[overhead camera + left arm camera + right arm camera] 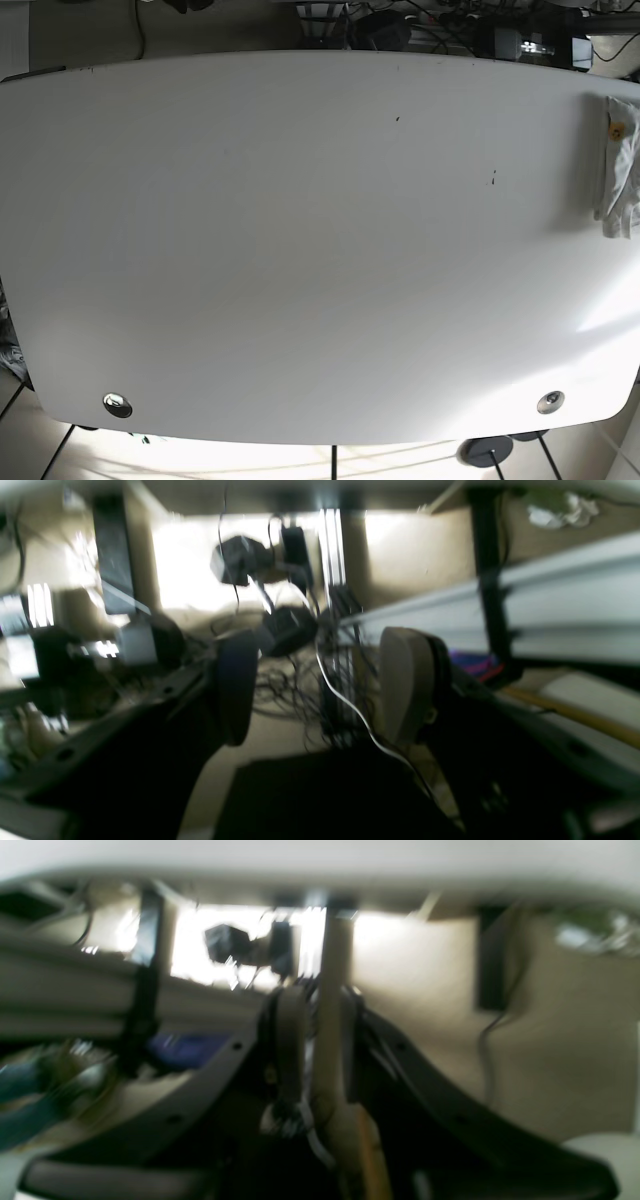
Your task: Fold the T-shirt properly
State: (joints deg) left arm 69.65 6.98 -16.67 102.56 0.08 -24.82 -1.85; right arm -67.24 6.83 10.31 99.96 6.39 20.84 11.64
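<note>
White cotton, the T-shirt (619, 165) lies in a small folded bundle at the desk (300, 250) edge, so we judge folding done, our left end effector (320, 685) released, our right end effector (315, 1045) apparently clenched on nothing.

We see the table (300, 250) as smooth, matt white; the T-shirt (620, 165) at its edge looks like soft, creased white cloth; the left gripper (320, 685) carries matt pads, dark and beige.
</note>
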